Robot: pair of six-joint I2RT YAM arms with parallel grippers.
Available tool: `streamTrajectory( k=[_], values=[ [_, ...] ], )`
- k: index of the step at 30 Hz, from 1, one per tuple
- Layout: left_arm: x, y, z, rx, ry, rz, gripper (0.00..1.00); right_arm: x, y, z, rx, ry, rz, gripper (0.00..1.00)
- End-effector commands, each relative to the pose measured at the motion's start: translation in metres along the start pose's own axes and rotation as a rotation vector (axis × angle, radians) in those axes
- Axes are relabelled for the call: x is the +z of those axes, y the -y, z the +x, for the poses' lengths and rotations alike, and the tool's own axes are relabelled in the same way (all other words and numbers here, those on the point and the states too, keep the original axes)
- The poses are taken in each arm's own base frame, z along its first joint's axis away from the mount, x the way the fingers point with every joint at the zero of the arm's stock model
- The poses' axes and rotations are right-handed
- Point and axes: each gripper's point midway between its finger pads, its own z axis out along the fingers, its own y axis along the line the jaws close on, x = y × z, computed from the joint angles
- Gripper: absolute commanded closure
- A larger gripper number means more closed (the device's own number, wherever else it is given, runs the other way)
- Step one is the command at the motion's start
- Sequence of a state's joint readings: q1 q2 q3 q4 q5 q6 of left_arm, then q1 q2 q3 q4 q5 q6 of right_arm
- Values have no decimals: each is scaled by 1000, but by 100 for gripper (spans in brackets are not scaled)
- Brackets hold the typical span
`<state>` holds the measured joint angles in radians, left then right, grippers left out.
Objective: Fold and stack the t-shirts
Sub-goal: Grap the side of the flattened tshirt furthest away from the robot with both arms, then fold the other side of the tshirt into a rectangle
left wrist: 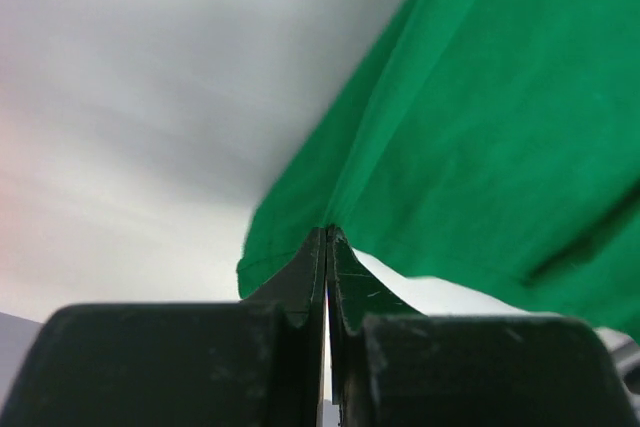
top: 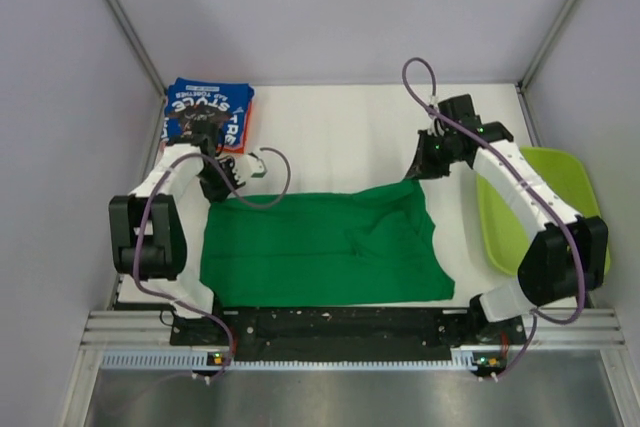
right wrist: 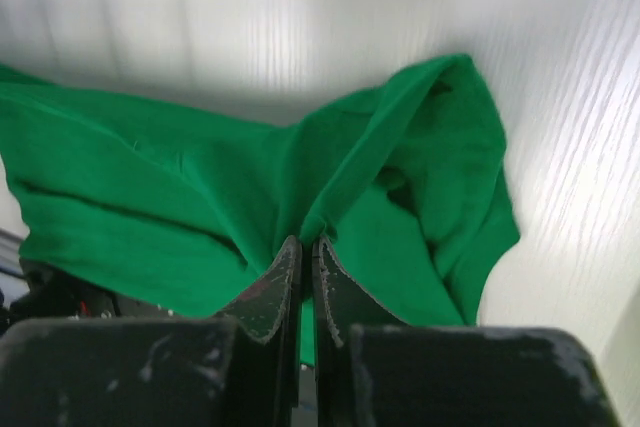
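Observation:
A bright green t-shirt (top: 320, 247) lies spread across the white table in front of the arm bases. My left gripper (top: 222, 187) is at its far left corner. In the left wrist view that gripper (left wrist: 327, 232) is shut on the edge of the green cloth (left wrist: 480, 127). My right gripper (top: 425, 169) is at the far right corner, which is lifted slightly. In the right wrist view it (right wrist: 308, 242) is shut on a pinched fold of the green cloth (right wrist: 150, 207). A folded blue t-shirt (top: 208, 112) with white lettering sits at the back left.
A lime-green plastic tub (top: 545, 187) stands at the right edge of the table, beside the right arm. A thin reddish edge shows under the blue shirt's right side. Grey walls close in the table at the left, back and right.

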<state>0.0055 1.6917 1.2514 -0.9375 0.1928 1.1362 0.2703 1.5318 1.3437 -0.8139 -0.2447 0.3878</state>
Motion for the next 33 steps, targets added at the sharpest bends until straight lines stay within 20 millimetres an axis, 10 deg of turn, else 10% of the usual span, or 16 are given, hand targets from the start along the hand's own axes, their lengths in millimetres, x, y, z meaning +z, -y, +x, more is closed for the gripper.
streamTrajectory(
  k=[1,14,27,33],
  values=[
    [-16,25,24,26,-60,-26,100,-31,-25,43,1,-43,-115,100],
    [-38,95,39,15,-7,-1,100,-59,-13,113,38,-88,-130,100],
    [1,143,71,-104,-109,151,99,-39,29,143,103,-153,22,100],
    [-1,149,65,-74,-82,211,44,-31,24,135,105,-159,2,100]
  ],
)
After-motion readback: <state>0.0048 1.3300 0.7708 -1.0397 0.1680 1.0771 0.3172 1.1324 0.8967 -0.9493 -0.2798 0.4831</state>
